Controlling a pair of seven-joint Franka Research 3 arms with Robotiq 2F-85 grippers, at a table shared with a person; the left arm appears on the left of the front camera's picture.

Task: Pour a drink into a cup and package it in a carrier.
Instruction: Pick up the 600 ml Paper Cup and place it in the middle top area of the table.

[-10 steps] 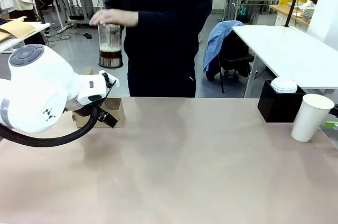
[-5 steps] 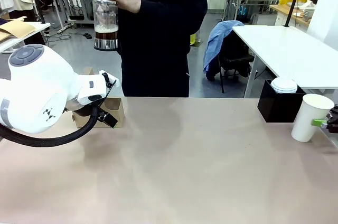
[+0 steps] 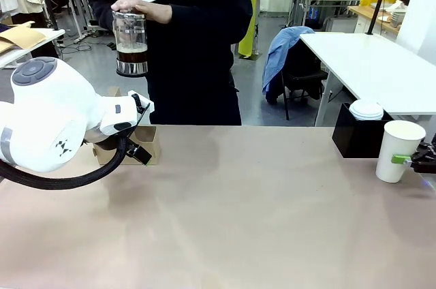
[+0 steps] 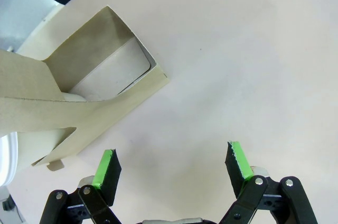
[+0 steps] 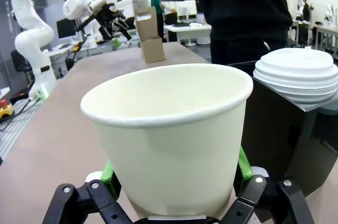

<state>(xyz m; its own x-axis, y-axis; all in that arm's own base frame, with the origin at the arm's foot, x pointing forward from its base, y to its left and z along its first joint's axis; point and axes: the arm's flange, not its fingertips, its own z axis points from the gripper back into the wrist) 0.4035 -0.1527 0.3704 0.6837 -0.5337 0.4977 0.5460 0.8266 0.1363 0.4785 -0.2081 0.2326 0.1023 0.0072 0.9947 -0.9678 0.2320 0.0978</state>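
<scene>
here, your scene:
right gripper (image 5: 171,192): bracketing the paper cup (image 3: 398,150), grip unclear
left gripper (image 4: 171,163): gaping wide beside the carrier (image 4: 79,94)
drink (image 3: 131,54): hanging in the person's hand (image 3: 143,11), far side

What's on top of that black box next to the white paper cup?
A stack of white plastic lids sits on the black cube-shaped box. The lids cover its top, so whatever may be inside is hidden.
</scene>
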